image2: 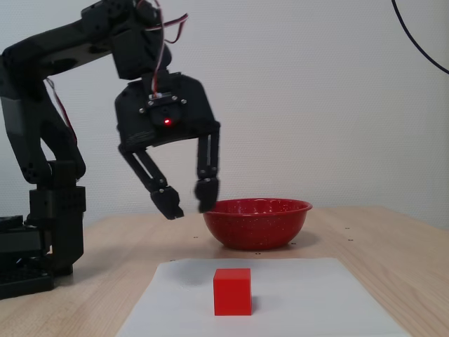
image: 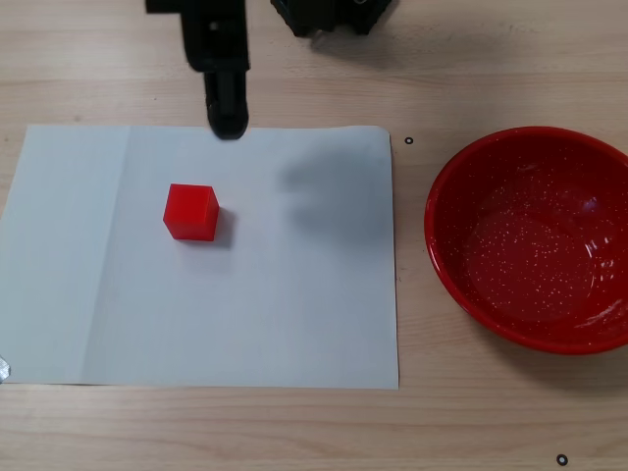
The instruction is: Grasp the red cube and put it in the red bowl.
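Red cube point(image: 190, 212) resting on white paper sheet point(image: 294, 294), left of red bowl point(image: 535, 240) in a fixed view looking down, well apart from it. Hand point(image2: 188, 203) hovering above the worktop point(image2: 365, 239), spread wide, grasping nothing, clear of the cube. Bowl on bare wood just beside the sheet's edge.

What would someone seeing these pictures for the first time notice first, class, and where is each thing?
The red cube stands out, alone on a white sheet of paper on the wooden table. To its right in the view from above, off the paper, sits the big glossy red bowl with white speckles, empty. In the side view the black arm's tool hangs open in the air, above the table and holding nothing.
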You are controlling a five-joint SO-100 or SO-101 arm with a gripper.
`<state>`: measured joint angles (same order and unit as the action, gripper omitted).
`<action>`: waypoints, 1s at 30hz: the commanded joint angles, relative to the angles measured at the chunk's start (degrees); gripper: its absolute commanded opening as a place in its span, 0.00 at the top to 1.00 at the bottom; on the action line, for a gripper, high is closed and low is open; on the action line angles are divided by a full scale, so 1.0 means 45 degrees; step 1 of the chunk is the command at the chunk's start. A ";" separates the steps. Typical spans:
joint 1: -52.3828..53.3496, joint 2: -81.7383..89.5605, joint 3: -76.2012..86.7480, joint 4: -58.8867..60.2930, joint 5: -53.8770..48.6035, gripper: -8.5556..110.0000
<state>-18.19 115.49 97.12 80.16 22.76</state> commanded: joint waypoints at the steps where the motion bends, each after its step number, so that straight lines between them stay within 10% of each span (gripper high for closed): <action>1: -0.0234 -0.0176 -0.1816 -0.0156 -0.0312 0.82; 30: -0.0762 -0.5410 -0.5703 -0.0762 -0.1562 0.63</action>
<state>-21.45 88.15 78.66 78.49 14.94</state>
